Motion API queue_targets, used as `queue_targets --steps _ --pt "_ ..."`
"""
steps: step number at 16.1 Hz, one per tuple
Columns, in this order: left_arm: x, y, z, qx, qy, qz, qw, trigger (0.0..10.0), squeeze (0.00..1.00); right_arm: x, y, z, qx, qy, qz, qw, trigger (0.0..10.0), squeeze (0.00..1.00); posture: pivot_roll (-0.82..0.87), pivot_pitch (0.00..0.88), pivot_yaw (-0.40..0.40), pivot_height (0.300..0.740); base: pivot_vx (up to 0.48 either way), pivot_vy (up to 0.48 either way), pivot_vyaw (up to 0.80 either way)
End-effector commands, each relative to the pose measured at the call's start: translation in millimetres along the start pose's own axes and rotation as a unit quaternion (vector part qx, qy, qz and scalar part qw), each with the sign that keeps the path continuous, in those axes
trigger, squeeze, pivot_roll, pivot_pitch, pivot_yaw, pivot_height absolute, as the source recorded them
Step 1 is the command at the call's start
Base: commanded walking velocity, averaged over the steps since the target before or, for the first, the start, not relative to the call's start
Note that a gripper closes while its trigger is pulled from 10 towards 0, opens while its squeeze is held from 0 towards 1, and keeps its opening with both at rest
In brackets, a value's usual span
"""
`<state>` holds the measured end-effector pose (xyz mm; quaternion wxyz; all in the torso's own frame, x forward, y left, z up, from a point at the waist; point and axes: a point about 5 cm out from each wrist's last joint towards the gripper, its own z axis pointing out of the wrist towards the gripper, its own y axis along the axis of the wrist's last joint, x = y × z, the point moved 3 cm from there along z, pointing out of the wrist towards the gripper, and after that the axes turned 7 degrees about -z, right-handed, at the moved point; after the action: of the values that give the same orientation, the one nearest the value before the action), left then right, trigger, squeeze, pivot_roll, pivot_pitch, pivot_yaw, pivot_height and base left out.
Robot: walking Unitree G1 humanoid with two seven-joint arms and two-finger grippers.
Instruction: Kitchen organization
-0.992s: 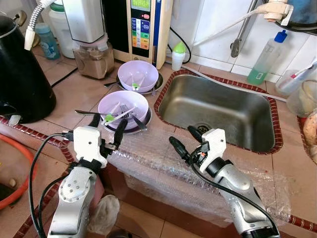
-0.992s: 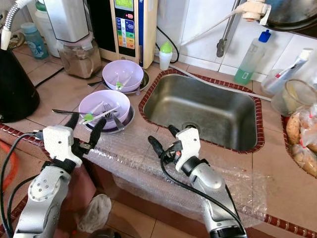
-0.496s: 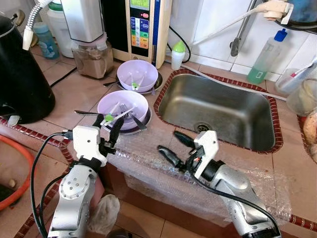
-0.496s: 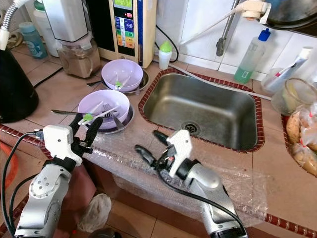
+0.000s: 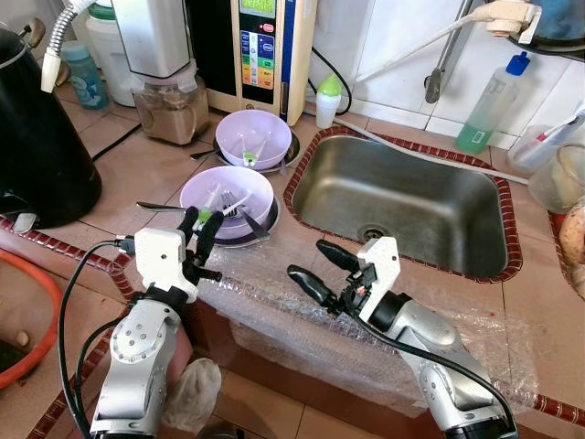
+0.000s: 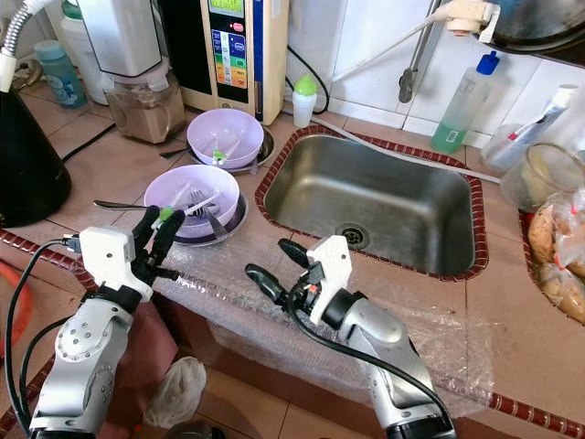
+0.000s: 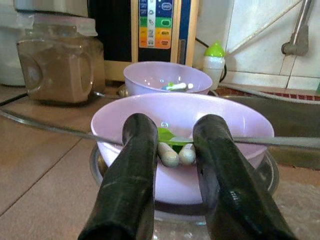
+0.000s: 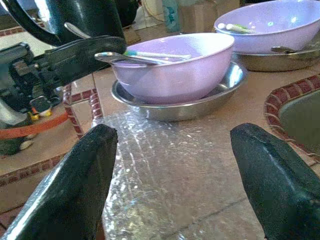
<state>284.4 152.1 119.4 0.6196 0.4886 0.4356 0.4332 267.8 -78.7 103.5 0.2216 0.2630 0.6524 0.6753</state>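
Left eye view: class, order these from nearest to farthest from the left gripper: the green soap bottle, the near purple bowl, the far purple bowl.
1. Near purple bowl, just ahead of the left gripper, on a steel plate.
2. Far purple bowl, behind the first, near the sink's corner.
3. Green soap bottle, against the tiled wall beyond the sink.

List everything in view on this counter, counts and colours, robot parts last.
bowls: 2, lilac, each on a steel plate, left of the sink, utensils inside
sink: 1, steel, counter centre
kettle: 1, black, far left
blender jar: 1, clear with brown contents, behind the bowls
water purifier: 1, cream and black, at the wall
soap bottle: 1, green with blue cap, behind the sink
bubble wrap: 1 sheet, clear, over the counter's front edge
left gripper: black, fingers slightly apart, at the near bowl's rim
right gripper: black, open, above the bubble wrap
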Motion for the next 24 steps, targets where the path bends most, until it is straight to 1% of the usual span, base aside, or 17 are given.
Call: queue_targets --steps 1,3,6,9,11,12,13,15,16,17,18,19,20,21,22,23,24 --pt "-0.3 2 0.9 -0.004 -0.001 0.004 1.000 0.0 0.00 2.9 8 1.7 -0.012 0.011 -0.005 1.000 10.0 0.00 0.03 0.000 -0.031 0.740 0.000 0.000 0.00" --pt "1.2 5 0.3 -0.007 0.002 0.002 1.000 0.0 0.00 -0.7 5 0.0 -0.009 -0.001 0.001 1.000 10.0 0.00 0.03 0.000 -0.033 0.740 0.000 0.000 0.00" --pt "2.9 7 1.0 -0.011 0.005 0.004 1.000 0.0 0.00 -4.0 7 1.1 -0.010 -0.007 0.008 1.000 10.0 0.00 0.03 0.000 -0.032 0.740 0.000 0.000 0.00" --pt "2.6 32 7.3 -0.056 0.011 0.021 0.998 0.0 0.00 -15.9 7 0.2 -0.008 -0.038 0.000 0.999 10.0 0.00 0.03 0.000 -0.031 0.740 0.000 0.000 0.00" --pt "-0.8 55 15.2 -0.092 0.001 0.034 0.995 0.0 0.00 -29.0 8 -1.0 -0.010 -0.074 -0.009 0.997 10.0 0.00 0.03 0.000 -0.027 0.740 0.000 0.000 0.00" --pt "-1.6 58 16.3 -0.097 -0.001 0.036 0.995 0.0 0.00 -31.1 9 -1.2 -0.010 -0.080 -0.011 0.997 10.0 0.00 0.03 0.000 -0.027 0.740 0.000 0.000 0.00" --pt "-6.1 70 21.4 -0.113 -0.012 0.038 0.993 0.0 0.00 -41.4 11 -2.2 -0.016 -0.113 -0.014 0.993 10.0 0.00 0.03 0.000 -0.025 0.740 0.000 0.000 0.00" --pt "-18.2 78 29.7 -0.110 -0.049 0.027 0.992 0.0 0.00 -54.7 18 -3.6 -0.030 -0.156 -0.016 0.987 10.0 0.00 0.04 0.000 -0.019 0.740 0.000 0.000 0.00" --pt "-28.8 78 37.6 -0.087 -0.083 0.025 0.992 0.0 0.00 -65.0 29 -4.4 -0.045 -0.190 -0.040 0.980 10.0 0.00 0.03 0.000 -0.017 0.740 0.000 0.000 0.00" --pt "-38.1 77 47.3 -0.051 -0.106 0.036 0.992 0.0 0.00 -75.1 45 -5.7 -0.063 -0.220 -0.084 0.970 10.0 0.00 0.03 0.000 -0.015 0.740 0.000 0.000 0.00" --pt "-46.8 82 53.7 -0.048 -0.125 0.036 0.990 0.0 0.00 -78.8 57 -6.0 -0.071 -0.225 -0.124 0.964 10.0 0.00 0.03 0.000 -0.012 0.740 0.000 0.000 0.00" --pt "-59.1 89 60.3 -0.046 -0.155 0.030 0.986 0.0 0.00 -79.0 66 -4.5 -0.071 -0.212 -0.186 0.957 10.0 0.00 0.03 0.000 -0.007 0.740 0.000 0.000 0.00" --pt "-64.3 90 62.9 -0.042 -0.169 0.028 0.984 0.0 0.00 -78.1 69 -3.6 -0.068 -0.203 -0.215 0.953 10.0 0.00 0.03 0.000 -0.007 0.740 0.000 0.000 0.00" --pt "-76.3 82 73.6 -0.008 -0.199 0.043 0.979 0.0 0.00 -76.1 74 -1.9 -0.057 -0.180 -0.288 0.939 10.0 0.00 0.02 0.000 -0.001 0.740 0.000 0.000 0.00" --pt "-80.1 79 76.3 0.002 -0.210 0.048 0.976 0.0 0.00 -76.3 74 -1.7 -0.053 -0.174 -0.297 0.937 10.0 0.00 0.02 0.000 -0.001 0.740 0.000 0.000 0.00" --pt "-84.7 74 81.3 0.017 -0.222 0.053 0.973 0.0 0.00 -72.7 69 -2.8 -0.034 -0.141 -0.333 0.931 10.0 0.00 0.01 0.000 0.004 0.740 0.000 0.000 0.00" --pt "-85.1 72 83.4 0.023 -0.223 0.052 0.973 0.0 0.00 -71.0 67 -3.5 -0.027 -0.126 -0.340 0.931 10.0 0.00 0.01 0.000 0.004 0.740 0.000 0.000 0.00"
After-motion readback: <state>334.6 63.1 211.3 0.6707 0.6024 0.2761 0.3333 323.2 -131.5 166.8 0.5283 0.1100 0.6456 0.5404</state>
